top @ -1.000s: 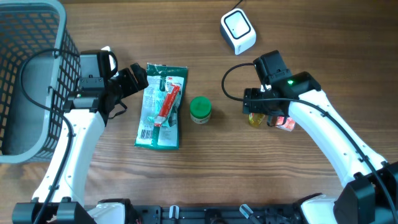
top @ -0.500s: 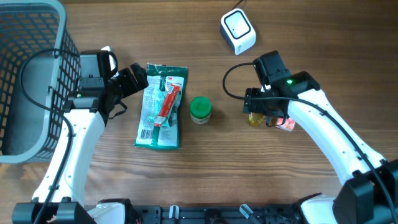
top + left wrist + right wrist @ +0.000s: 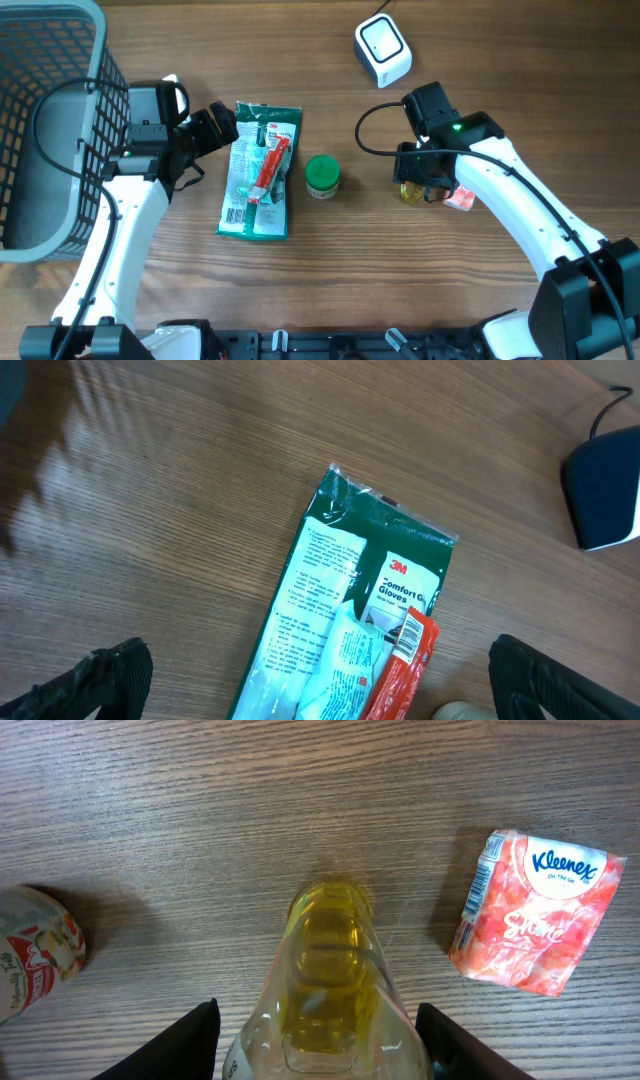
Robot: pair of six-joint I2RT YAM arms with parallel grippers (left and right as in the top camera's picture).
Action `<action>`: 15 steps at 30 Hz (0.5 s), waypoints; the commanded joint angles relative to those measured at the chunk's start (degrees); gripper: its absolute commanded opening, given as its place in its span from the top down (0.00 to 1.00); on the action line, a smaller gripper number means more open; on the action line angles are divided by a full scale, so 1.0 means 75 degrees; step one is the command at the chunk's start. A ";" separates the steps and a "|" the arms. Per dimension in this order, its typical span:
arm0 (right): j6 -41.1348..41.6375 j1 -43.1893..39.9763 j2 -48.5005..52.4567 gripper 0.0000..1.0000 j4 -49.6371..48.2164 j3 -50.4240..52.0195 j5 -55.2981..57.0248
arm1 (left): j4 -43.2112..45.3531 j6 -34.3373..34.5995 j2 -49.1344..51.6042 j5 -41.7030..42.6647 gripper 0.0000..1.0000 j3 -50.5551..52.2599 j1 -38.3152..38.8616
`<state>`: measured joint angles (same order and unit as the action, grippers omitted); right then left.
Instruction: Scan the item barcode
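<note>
The right tool straddled a clear plastic bottle of yellow liquid, grip impossible to tell; the left tool gaped wide near a green glove packet.

Two arms, same build. Left arm and right arm: smooth white rounded links, black at the joints. Boxy black wrist blocks; small green light glows on the right one. Thin black cable loops off each wrist. Left gripper, right gripper: matte black, with blunt, flat-sided fingers.
</note>
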<state>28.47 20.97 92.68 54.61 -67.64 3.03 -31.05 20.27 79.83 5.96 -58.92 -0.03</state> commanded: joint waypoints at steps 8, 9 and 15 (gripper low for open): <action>0.0029 0.0032 -0.0085 0.38 -0.0134 0.0047 -0.0009 | 0.0020 -0.0044 -0.0099 0.0085 0.00 -0.0134 -0.0032; 0.0026 0.0032 -0.0163 0.38 -0.0134 0.0047 -0.0009 | 0.0020 -0.0041 -0.0099 0.0085 0.00 -0.0134 -0.0032; 0.0017 0.0032 -0.0300 0.38 -0.0108 0.0050 -0.0009 | 0.0020 -0.0044 -0.0099 0.0085 0.00 -0.0134 -0.0032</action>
<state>28.47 20.97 92.01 53.78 -67.64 3.03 -31.05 20.27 79.83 5.93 -58.92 -0.03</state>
